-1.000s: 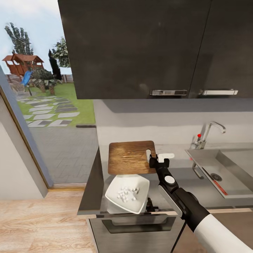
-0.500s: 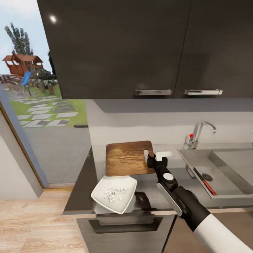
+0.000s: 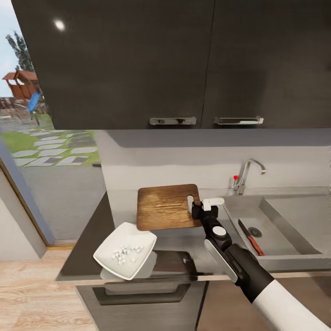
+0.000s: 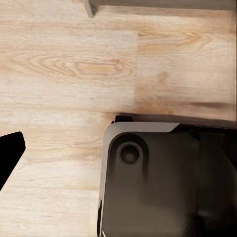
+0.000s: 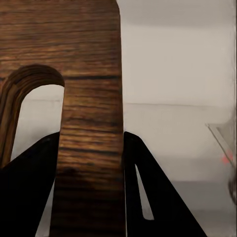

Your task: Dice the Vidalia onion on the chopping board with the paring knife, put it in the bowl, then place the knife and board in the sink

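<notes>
From the head camera I've got my right end effector (image 3: 196, 209) pinching the handle-slot end of the dark brown rectangular wooden chopping board (image 3: 166, 207), which I see held up over the smooth grey tabletop (image 3: 89, 230), to the left of the basin. The white squarish bowl (image 3: 125, 250) sits near the tabletop's front edge, left of my arm, with small white diced onion pieces (image 3: 123, 254) scattered inside it. Off to the right, the grey steel sink (image 3: 285, 220) holds the slim paring knife with a dark blade and reddish-brown handle (image 3: 250, 236), lying just beside the round dark drain (image 3: 254, 231). The curved chrome tap with a red knob (image 3: 246, 174) stands at the back, and dark wall cabinets (image 3: 184, 64) hang overhead.

Left wrist camera now: I'm looking at light wooden floor (image 4: 64, 74) and a dark grey moulded body (image 4: 158, 182) of the robot; a black finger (image 4: 10, 155) pokes in at the edge, and I can't tell how that end effector stands.

Right wrist camera: two black fingers (image 5: 148, 192) are clamped on either side of the board's wood-grain strip (image 5: 91, 123) next to the slot.
</notes>
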Tool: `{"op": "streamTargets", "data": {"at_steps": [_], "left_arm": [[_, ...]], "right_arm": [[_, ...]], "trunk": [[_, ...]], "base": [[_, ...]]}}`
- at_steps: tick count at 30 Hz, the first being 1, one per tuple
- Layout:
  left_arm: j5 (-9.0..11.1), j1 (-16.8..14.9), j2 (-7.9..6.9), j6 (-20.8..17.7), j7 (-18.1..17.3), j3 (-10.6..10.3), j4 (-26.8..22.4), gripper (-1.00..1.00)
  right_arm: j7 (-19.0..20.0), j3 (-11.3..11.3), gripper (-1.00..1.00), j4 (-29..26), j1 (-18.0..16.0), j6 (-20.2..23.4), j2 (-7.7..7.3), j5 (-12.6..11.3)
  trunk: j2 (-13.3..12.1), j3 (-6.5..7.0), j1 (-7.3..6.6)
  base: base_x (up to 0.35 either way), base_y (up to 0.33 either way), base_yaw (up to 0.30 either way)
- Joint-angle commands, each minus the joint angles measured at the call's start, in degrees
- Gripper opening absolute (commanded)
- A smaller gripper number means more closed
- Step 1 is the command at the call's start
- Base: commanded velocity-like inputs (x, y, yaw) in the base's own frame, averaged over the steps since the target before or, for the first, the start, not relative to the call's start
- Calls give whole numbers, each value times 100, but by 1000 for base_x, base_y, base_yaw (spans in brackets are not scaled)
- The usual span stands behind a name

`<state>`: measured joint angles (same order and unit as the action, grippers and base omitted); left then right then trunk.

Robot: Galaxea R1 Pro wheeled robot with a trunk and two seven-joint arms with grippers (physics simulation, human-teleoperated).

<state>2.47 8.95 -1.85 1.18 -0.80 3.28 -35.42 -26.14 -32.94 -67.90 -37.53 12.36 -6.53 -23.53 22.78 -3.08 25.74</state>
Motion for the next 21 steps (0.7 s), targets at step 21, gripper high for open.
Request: {"op": "streamTargets", "data": {"at_steps": [21], "left_arm": [[26, 2, 1, 5, -8, 6, -9, 100]], "right_arm": [[-41, -16, -100, -6, -9, 30, -6, -298]], "trunk": [[14, -79, 4]], "base": [[0, -299, 37]]}}
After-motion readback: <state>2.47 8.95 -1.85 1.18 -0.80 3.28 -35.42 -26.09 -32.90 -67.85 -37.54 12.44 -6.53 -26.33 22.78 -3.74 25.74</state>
